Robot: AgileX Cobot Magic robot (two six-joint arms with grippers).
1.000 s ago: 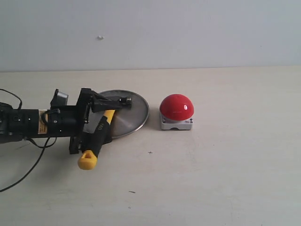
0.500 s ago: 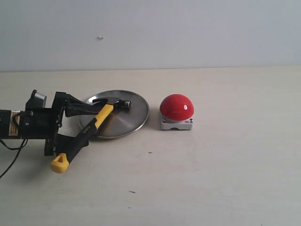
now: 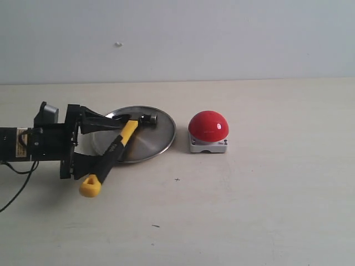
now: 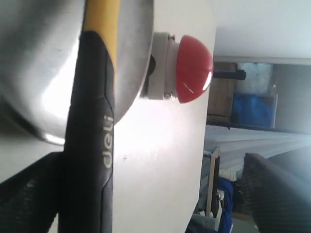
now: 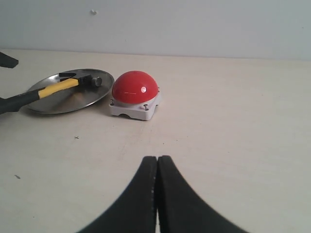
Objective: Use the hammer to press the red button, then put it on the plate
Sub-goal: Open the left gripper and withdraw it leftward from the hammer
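The hammer (image 3: 123, 137) lies with its dark head on the steel plate (image 3: 148, 142). Its black handle runs off the rim to the yellow end over the table. My left gripper (image 3: 113, 142) is open, one finger on each side of the handle, and the lower finger (image 3: 91, 162) seems to touch it. In the left wrist view the handle (image 4: 92, 121) crosses the plate (image 4: 39, 48), with the red button (image 4: 194, 68) beyond. The red button (image 3: 208, 126) stands just right of the plate. My right gripper (image 5: 157, 158) is shut and empty, well short of the button (image 5: 134, 87).
A pale wall runs along the table's far edge. Black cables trail from the left arm at the left border (image 3: 22, 191). From the right wrist, the hammer (image 5: 53, 89) lies across the plate (image 5: 73, 101), left of the button.
The left gripper drew back left off the plate and its jaws stayed open. The hammer head stayed on the plate. The handle swung left, then back right a little.
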